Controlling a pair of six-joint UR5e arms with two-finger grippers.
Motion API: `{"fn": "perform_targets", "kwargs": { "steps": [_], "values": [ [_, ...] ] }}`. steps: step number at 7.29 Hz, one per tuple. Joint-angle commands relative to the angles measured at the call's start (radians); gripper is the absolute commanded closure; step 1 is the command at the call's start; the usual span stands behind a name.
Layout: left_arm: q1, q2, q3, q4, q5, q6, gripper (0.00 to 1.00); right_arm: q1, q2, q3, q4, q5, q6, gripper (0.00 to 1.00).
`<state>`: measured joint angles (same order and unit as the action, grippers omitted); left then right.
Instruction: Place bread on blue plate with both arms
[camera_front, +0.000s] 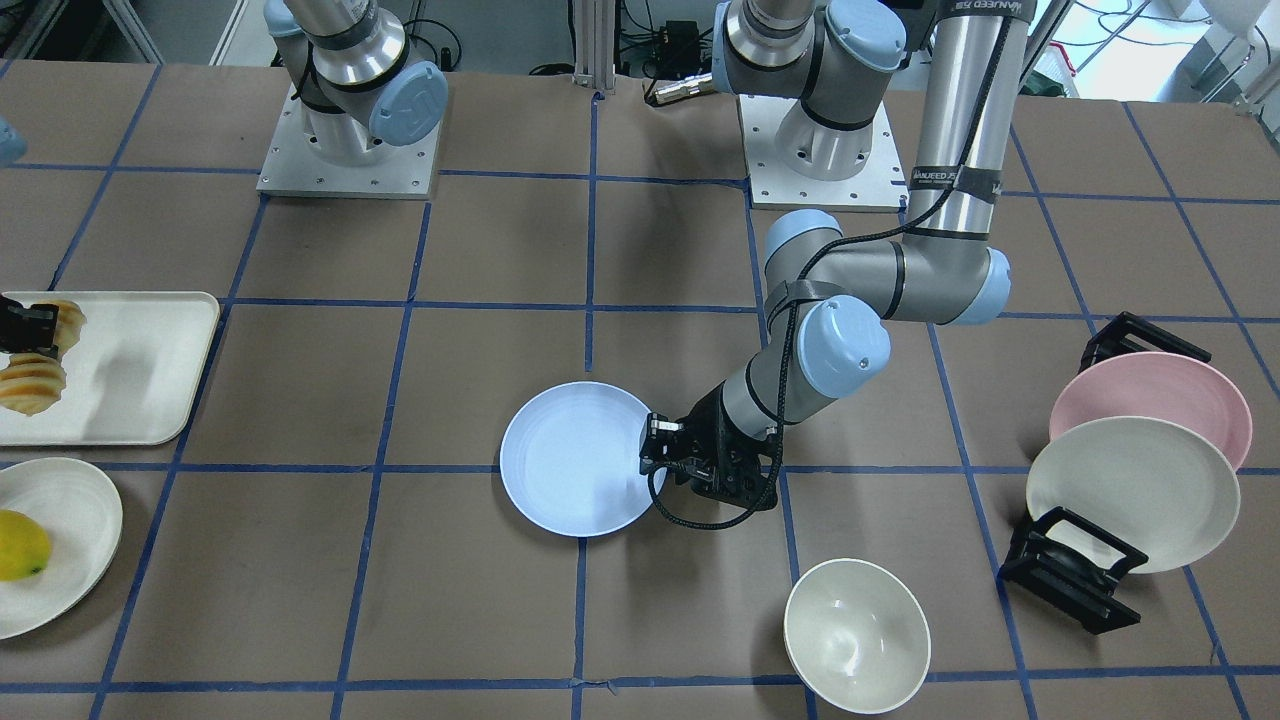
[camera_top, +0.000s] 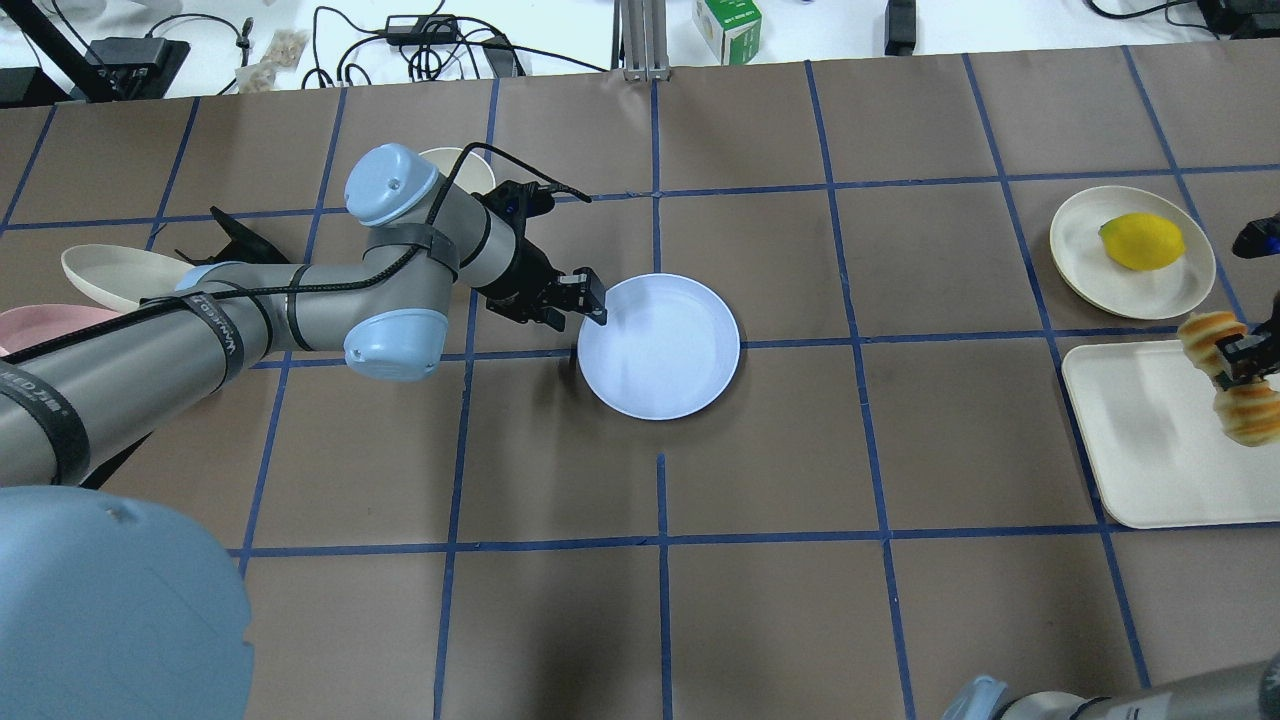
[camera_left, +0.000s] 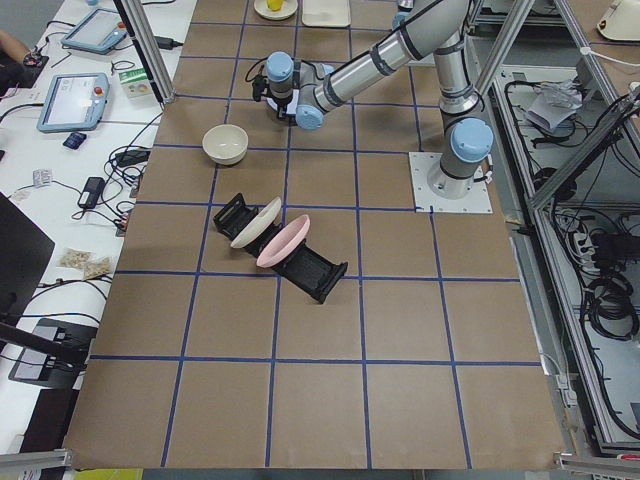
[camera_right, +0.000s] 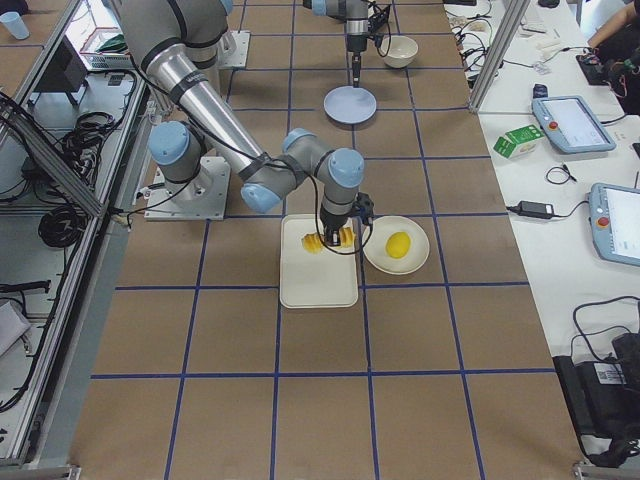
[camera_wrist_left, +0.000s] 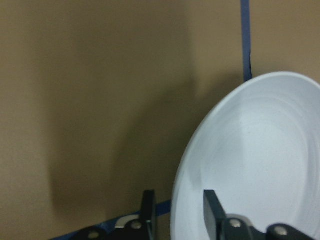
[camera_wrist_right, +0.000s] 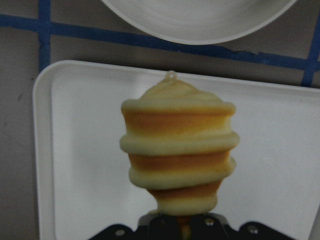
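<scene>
The pale blue plate (camera_front: 570, 460) (camera_top: 670, 350) lies flat near the table's middle. My left gripper (camera_top: 595, 300) (camera_front: 655, 440) sits at its rim. In the left wrist view its fingers (camera_wrist_left: 148, 210) straddle the rim of the blue plate (camera_wrist_left: 250, 165) with gaps on both sides, so it is open. The ridged yellow-orange bread (camera_top: 1245, 410) (camera_front: 35, 385) (camera_wrist_right: 177, 150) hangs a little above a cream tray (camera_top: 1130, 450), with my right gripper (camera_top: 1237, 358) (camera_wrist_right: 180, 222) shut across its middle.
A cream plate (camera_top: 1180, 290) holding a yellow lemon (camera_top: 1140, 240) sits beside the tray. A white bowl (camera_front: 855, 635) stands near the left arm. A black rack (camera_front: 1065, 575) holds a pink plate (camera_front: 1150, 400) and a cream plate (camera_front: 1130, 495).
</scene>
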<state>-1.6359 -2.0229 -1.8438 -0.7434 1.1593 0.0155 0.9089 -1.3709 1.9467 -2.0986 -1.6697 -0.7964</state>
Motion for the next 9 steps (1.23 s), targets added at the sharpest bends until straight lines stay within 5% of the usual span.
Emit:
{"fn": "perform_targets", "kwargs": {
  "steps": [1, 5, 9],
  "values": [
    [0.011, 0.039, 0.127, -0.116, 0.188, 0.000, 0.00, 0.187, -0.071, -0.008, 0.090, 0.011, 0.232, 1.00],
    [0.136, 0.194, 0.310, -0.604, 0.400, 0.011, 0.00, 0.581, -0.034, -0.089, 0.117, 0.114, 0.731, 1.00],
    [0.139, 0.381, 0.293, -0.810, 0.413, 0.000, 0.00, 0.872, 0.143, -0.205, 0.065, 0.179, 1.160, 1.00]
  ]
}}
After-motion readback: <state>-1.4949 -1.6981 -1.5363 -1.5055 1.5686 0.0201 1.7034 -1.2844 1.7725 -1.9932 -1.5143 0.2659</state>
